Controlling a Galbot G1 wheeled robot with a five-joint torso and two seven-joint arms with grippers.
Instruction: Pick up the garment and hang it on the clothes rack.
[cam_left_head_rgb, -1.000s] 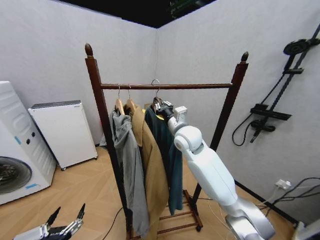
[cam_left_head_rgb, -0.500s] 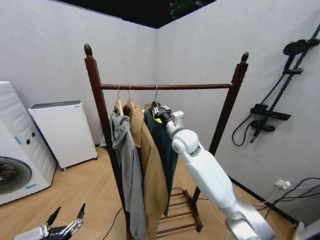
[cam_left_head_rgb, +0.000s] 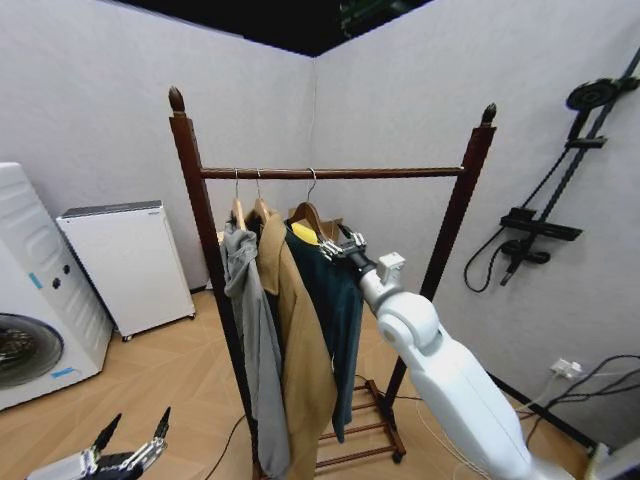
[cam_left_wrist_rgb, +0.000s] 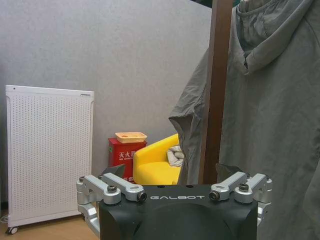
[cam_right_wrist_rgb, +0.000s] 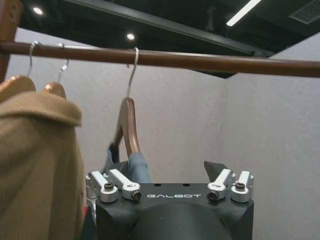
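Neighbours: long tan cloth coat (cam_left_head_rgb: 300, 340), grey hooded sweatshirt (cam_left_head_rgb: 250, 340) | dark teal-blue soft garment (cam_left_head_rgb: 335, 300) hangs lengthwise down from dark brown wooden clothes rack (cam_left_head_rgb: 330, 173) | right gripper (cam_left_head_rgb: 338, 246) fingers spread, empty | left gripper (cam_left_head_rgb: 128, 447) spread, empty, low.

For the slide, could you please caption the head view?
Teal garment hooked on the clothes rack; right claw, open, beside its hanger.

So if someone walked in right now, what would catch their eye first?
Probably the dark wooden clothes rack in the room's corner, with a grey hooded sweatshirt, a long tan coat and the teal garment hanging side by side. Next, the white right arm reaching up, its right gripper open beside the garment's shoulder. The left gripper waits low, open.
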